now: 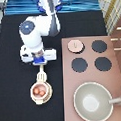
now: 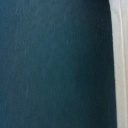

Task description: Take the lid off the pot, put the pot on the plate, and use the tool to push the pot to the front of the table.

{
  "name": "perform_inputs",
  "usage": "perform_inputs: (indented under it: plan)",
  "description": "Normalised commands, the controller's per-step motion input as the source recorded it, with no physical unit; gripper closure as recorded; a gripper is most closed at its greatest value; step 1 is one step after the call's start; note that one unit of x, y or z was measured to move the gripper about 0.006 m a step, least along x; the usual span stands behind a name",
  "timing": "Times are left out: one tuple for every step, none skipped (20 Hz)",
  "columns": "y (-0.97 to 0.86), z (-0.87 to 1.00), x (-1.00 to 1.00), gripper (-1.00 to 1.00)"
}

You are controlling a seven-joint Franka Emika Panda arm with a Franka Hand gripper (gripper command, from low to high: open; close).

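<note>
The gripper [image 1: 41, 61] hangs over the black table [image 1: 18, 98], left of the stove counter, shut on the handle of the cream-white tool [image 1: 42, 74]. The tool points toward the exterior view's bottom, and its head meets the rim of the pot [image 1: 40, 89]. Reddish contents show inside the uncovered pot, which sits on the tan plate [image 1: 41, 99]. The pale-pink lid [image 1: 74, 45] lies on the stove counter's upper left corner, apart from the pot. The wrist view shows only dark table surface [image 2: 55, 65] and a pale strip along one edge.
The pinkish-brown stove counter [image 1: 89, 75] with three black burners [image 1: 99, 46] fills the exterior view's right. A large grey sink basin with a faucet is set in its lower part. The robot arm's white body [image 1: 35, 30] rises at the top.
</note>
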Motion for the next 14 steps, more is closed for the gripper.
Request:
perform_inputs:
  plan:
    - [0.00,0.22,1.00,1.00]
    - [0.00,0.22,1.00,1.00]
    - [0.00,0.22,1.00,1.00]
    - [0.00,0.22,1.00,1.00]
    - [0.00,0.22,1.00,1.00]
    - [0.00,0.22,1.00,1.00]
    - [0.00,0.22,1.00,1.00]
    - [0.00,0.22,1.00,1.00]
    - [0.00,0.22,1.00,1.00]
    - [0.00,0.22,1.00,1.00]
    - [0.00,0.23,1.00,1.00]
    - [0.00,0.24,1.00,1.00]
    - [0.00,0.25,1.00,1.00]
    - [0.00,0.25,1.00,1.00]
